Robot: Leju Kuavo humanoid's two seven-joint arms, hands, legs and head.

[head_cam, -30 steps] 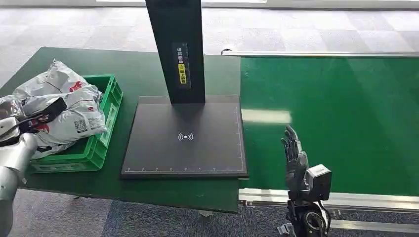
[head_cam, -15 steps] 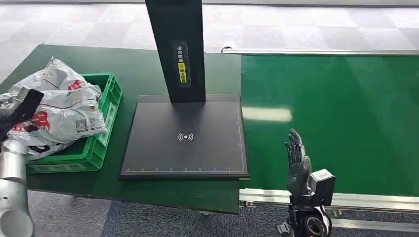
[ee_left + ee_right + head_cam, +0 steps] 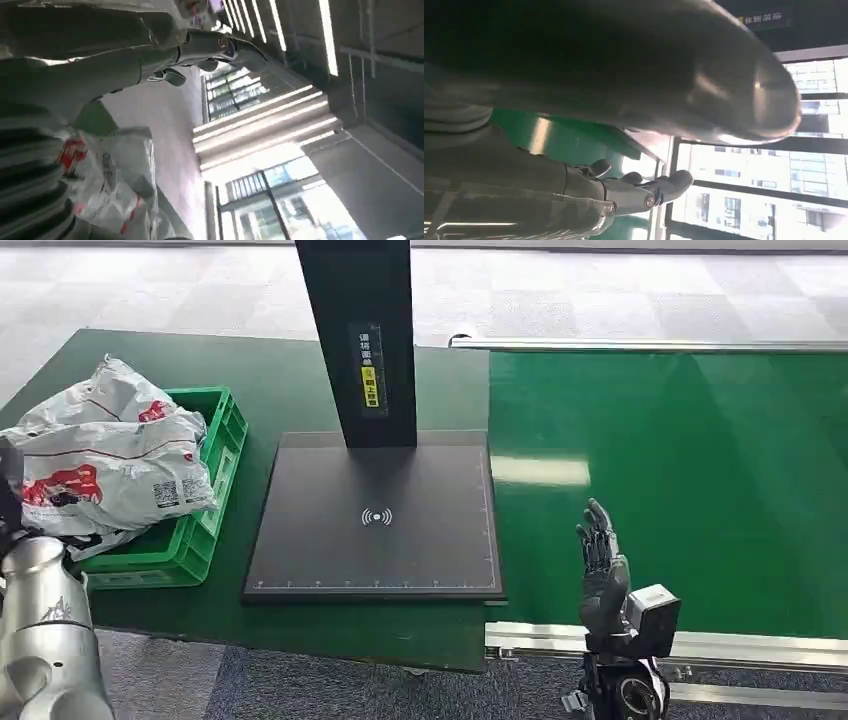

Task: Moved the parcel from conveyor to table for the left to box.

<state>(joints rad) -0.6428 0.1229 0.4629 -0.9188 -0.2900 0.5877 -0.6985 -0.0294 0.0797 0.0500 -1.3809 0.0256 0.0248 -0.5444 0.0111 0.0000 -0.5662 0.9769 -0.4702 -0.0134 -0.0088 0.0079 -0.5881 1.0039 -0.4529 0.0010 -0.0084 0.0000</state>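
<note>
Conveyor (image 3: 690,480) | right hand (image 3: 600,565) raised, fingers straight | parcels (image 3: 105,465) heaped in crate (image 3: 205,510)

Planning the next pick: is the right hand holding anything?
No. The right hand stands with fingers extended, empty, over the conveyor.

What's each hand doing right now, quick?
Left hand: open, fingers extended, holding nothing, beside the parcels.
Right hand: open, fingers straight up, empty, over the conveyor.
</note>
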